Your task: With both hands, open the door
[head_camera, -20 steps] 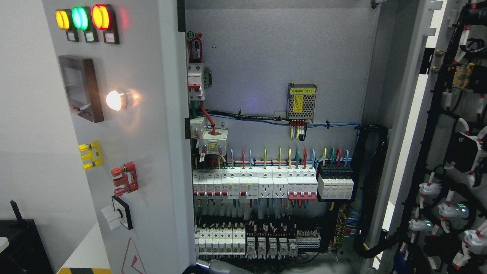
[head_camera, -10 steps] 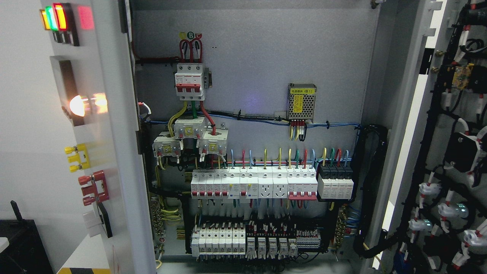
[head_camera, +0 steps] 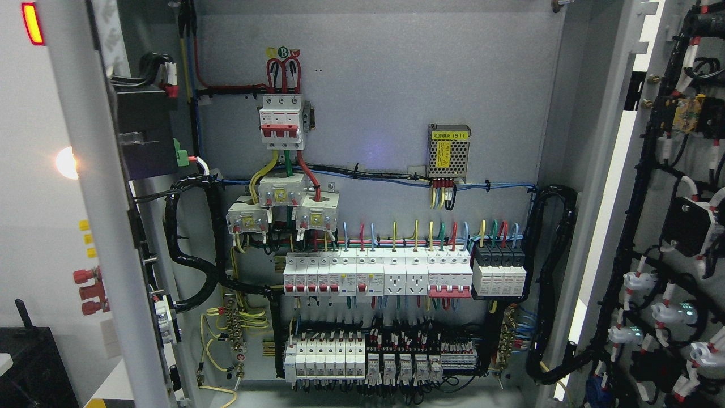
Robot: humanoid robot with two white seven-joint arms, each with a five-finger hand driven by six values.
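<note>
Only doors (head_camera: 96,215) open, the left one edge-on.

Even, cool light fills the open grey metal cabinet (head_camera: 396,85), sharply focused; a glowing round white lamp (head_camera: 67,162) and red indicator light (head_camera: 32,24) flare at left, wiring at right shadowed.
</note>
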